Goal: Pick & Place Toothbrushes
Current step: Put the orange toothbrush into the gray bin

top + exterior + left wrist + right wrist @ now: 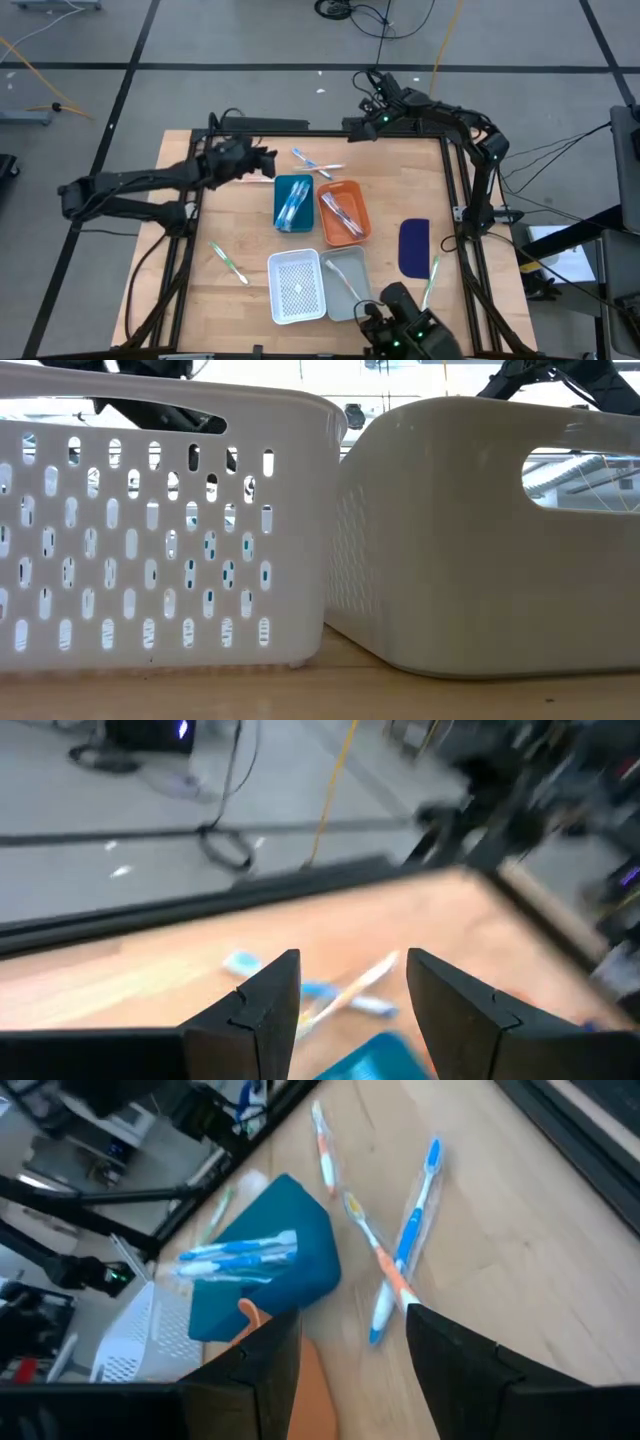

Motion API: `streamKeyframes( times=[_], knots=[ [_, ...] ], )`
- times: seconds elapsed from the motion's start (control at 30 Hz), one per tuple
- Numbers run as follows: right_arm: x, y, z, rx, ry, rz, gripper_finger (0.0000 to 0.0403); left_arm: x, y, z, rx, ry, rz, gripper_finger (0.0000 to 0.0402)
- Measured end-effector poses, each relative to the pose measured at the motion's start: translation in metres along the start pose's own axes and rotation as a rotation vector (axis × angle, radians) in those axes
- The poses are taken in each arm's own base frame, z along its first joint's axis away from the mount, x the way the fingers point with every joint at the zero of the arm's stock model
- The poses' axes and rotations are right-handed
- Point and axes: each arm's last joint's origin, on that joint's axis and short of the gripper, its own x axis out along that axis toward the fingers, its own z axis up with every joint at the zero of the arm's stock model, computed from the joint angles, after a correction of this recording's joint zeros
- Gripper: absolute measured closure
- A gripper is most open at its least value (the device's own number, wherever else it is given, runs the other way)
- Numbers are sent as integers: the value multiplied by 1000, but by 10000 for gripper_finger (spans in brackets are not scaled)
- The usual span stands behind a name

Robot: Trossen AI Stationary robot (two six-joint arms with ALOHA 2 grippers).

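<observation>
With both my left gripper and right gripper open and empty above the crossed toothbrushes lying by the blue tray, I could pinch two at once or bump arms, crowding one small spot.

The tabletop lies bare along its left side, save one green toothbrush. The middle is crowded: blue tray, orange tray, white basket and grey basket sit close together.
</observation>
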Motion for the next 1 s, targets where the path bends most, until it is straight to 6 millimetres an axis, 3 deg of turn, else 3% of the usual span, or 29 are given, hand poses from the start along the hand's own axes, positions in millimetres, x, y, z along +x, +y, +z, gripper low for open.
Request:
streamKeyframes(
  times=[0.27, 0.43, 0.77, 1.0],
  knots=[
    [-4, 3, 4, -64, -25, 15, 229, 9, 22, 25, 120, 358, 229, 218],
    [-7, 5, 13, -94, -79, 62, 229, 14, 41, 19, 177, 574, 308, 218],
    [-11, 7, 24, -60, -134, 166, 229, 28, 47, 6, 540, 768, 184, 218],
    [-13, 8, 25, -39, -131, 218, 229, 39, 48, -5, 681, 872, 32, 218]
  ],
)
